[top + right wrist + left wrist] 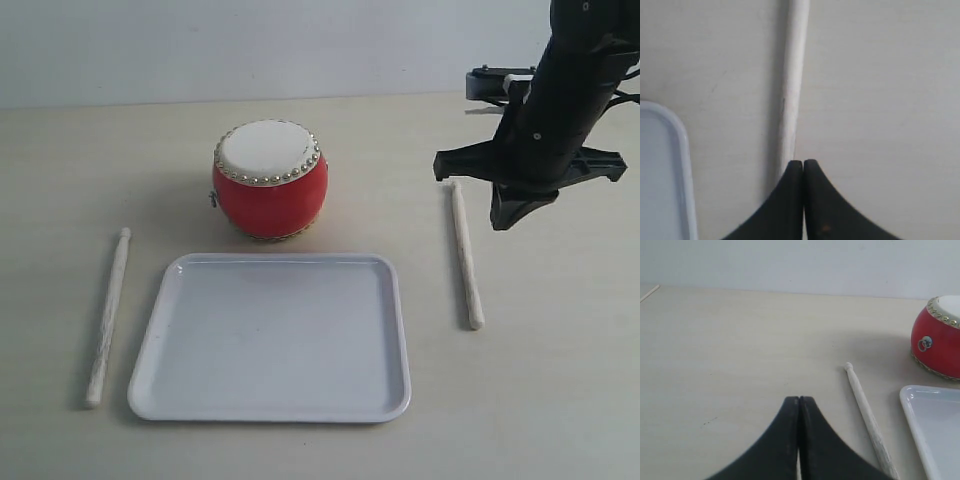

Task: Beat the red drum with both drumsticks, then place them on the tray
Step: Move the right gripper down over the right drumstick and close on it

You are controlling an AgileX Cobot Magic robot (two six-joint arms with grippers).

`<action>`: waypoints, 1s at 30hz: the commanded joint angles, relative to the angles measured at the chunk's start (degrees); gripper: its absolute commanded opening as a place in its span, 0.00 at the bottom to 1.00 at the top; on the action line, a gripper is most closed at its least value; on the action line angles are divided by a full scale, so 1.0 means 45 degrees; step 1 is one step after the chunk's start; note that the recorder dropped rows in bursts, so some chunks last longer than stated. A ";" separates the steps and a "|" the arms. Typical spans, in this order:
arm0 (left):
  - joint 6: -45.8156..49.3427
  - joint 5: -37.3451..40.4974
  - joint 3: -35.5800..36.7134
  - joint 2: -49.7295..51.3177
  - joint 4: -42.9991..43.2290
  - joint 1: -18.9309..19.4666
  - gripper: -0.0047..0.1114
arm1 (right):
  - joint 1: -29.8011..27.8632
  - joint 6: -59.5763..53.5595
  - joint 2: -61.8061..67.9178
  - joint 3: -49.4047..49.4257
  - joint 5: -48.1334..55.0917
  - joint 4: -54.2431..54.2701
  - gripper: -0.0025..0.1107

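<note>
The table (560, 400) is mostly bare; the tray (400, 330), low-rimmed, lies central; the red drum (270, 190) stands at its 12 o'clock, just beside the rim; the left drumstick (108, 315) lies at 9 o'clock, the right drumstick (465, 255) at 3 o'clock, both apart from the tray. They look light, stiff, round, so may roll; grip mid-shaft. The left gripper (799, 401) and right gripper (803, 164) are closed, empty; the right hangs close above its stick.
</note>
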 commanded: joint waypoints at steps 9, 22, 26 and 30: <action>-0.0054 -0.0065 0.0024 -0.0079 0.0044 0.0010 0.04 | 0.0173 0.0354 0.0010 0.1052 -0.0916 0.0713 0.22; -0.0054 -0.0065 0.0024 -0.0079 0.0044 0.0010 0.04 | 0.0173 0.0354 0.0113 0.1455 -0.1097 0.0713 0.50; -0.0054 -0.0065 0.0024 -0.0079 0.0044 0.0010 0.04 | 0.0173 0.0783 0.0289 0.1431 -0.0914 0.0713 0.50; -0.0054 -0.0065 0.0024 -0.0079 0.0044 0.0010 0.04 | 0.0173 0.1104 0.0389 0.1309 -0.1186 0.0395 0.50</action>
